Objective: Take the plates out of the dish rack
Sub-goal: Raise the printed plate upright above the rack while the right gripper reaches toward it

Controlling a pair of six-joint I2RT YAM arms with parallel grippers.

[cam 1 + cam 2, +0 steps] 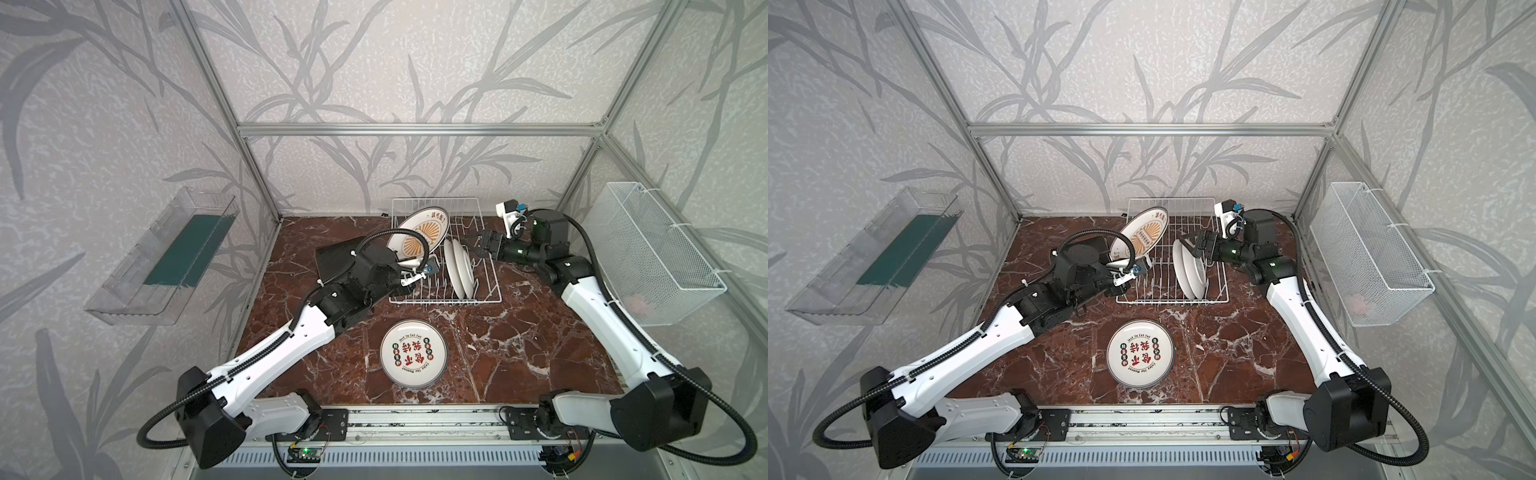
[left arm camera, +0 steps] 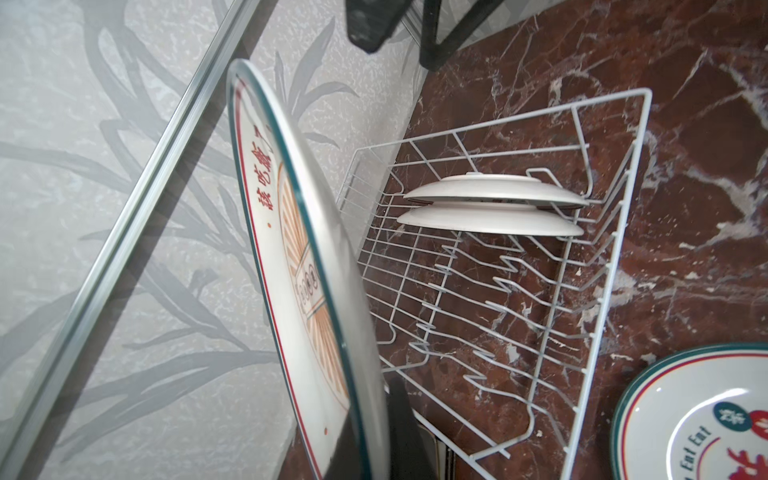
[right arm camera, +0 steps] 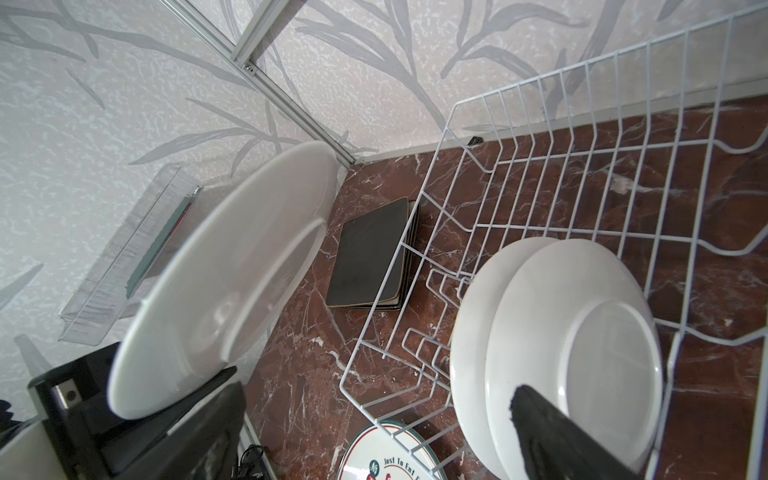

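Plate [image 1: 419, 232] pinched in left tool [image 1: 402, 262], clear of rack [image 1: 486, 291].

The round plate [image 1: 414, 354] at 6 o'clock from the dish rack [image 1: 444, 301] reads "Just To Eat Eat" around red Chinese characters. The sunburst plate [image 1: 424, 232] has red Chinese characters on its rim.

Soft, even light; faint glare on the marble tabletop [image 1: 519, 345]. Wrist views bend at edges, nearest plate [image 3: 216, 282] blurred.
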